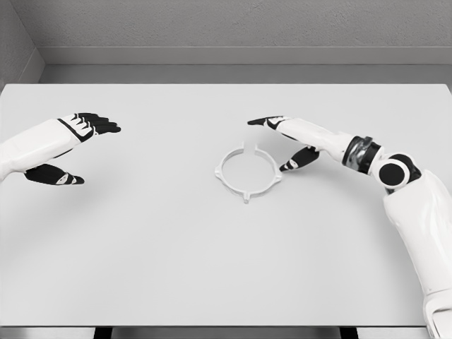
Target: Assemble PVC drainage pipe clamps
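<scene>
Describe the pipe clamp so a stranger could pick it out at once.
Look at the big white table and find its middle, slightly right. There a thin white ring, the pipe clamp, lies flat just left of the right hand, whose fingers are spread and hold nothing. It is the only loose thing on the table: an open hoop with small tabs and a gap at its far side.

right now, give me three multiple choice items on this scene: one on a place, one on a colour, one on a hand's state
1. Where is the clamp ring on the table?
A. near the middle, just left of the right hand
B. at the near left corner
C. under the left hand

2. What colour is the ring?
A. black
B. white
C. orange

3. What is the right hand doing?
A. gripping the ring
B. open, holding nothing
C. lying flat inside the ring

Key: 1 A, the ring lies mid-table beside the right hand. 2 B, it is white like the table. 3 B, its fingers are spread beside the ring with nothing in them; the left hand is open too, far left.
</scene>
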{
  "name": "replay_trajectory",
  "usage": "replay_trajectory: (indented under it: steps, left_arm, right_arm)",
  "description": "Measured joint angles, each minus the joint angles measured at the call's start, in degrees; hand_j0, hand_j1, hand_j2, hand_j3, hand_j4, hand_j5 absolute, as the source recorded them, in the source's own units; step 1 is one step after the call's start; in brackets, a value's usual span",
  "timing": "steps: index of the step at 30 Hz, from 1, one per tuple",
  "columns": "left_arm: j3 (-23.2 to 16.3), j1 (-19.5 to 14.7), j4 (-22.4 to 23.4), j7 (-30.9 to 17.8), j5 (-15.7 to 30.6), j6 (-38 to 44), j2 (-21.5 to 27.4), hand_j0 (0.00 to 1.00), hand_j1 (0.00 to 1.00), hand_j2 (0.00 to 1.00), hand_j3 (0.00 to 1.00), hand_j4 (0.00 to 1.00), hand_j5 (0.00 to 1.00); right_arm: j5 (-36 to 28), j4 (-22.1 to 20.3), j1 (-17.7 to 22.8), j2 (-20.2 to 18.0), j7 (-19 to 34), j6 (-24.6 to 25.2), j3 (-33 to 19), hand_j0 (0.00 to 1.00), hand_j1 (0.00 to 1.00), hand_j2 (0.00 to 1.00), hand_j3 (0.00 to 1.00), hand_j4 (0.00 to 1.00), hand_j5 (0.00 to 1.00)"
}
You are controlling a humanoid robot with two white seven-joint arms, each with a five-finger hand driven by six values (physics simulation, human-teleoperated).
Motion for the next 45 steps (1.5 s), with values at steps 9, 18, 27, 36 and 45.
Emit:
replay_trajectory:
  steps: [9, 18, 27, 36, 45]
  left_arm:
    - [0.00, 0.09, -0.31, 0.00, 0.00, 0.00, 0.00, 1.00, 1.00, 1.00, 1.00, 1.00, 1.00]
    - [0.08, 0.09, -0.34, 0.00, 0.04, 0.00, 0.07, 1.00, 1.00, 1.00, 1.00, 1.00, 1.00]
    - [0.10, 0.09, -0.34, 0.00, 0.46, 0.00, 0.08, 1.00, 1.00, 1.00, 1.00, 1.00, 1.00]
    - [0.16, 0.09, -0.34, 0.00, 0.52, 0.00, 0.15, 1.00, 1.00, 1.00, 1.00, 1.00, 1.00]
    - [0.17, 0.09, -0.34, 0.00, 0.53, 0.00, 0.17, 1.00, 1.00, 1.00, 1.00, 1.00, 1.00]
  right_arm:
    - [-0.04, 0.07, -0.09, 0.01, 0.00, -0.01, -0.27, 1.00, 1.00, 1.00, 1.00, 1.00, 1.00]
    - [-0.78, -1.53, 3.51, -4.16, 0.00, 0.03, -1.12, 1.00, 1.00, 1.00, 1.00, 1.00, 1.00]
    - [-0.90, -6.81, 4.66, -6.44, 0.00, 0.00, -1.12, 1.00, 1.00, 1.00, 1.00, 1.00, 1.00]
    - [-1.01, -12.40, 7.21, -7.96, 0.01, -0.01, -0.09, 1.00, 1.00, 1.00, 1.00, 1.00, 1.00]
    - [-0.98, -13.00, 6.86, -6.84, 0.01, -0.01, 2.27, 1.00, 1.00, 1.00, 1.00, 1.00, 1.00]
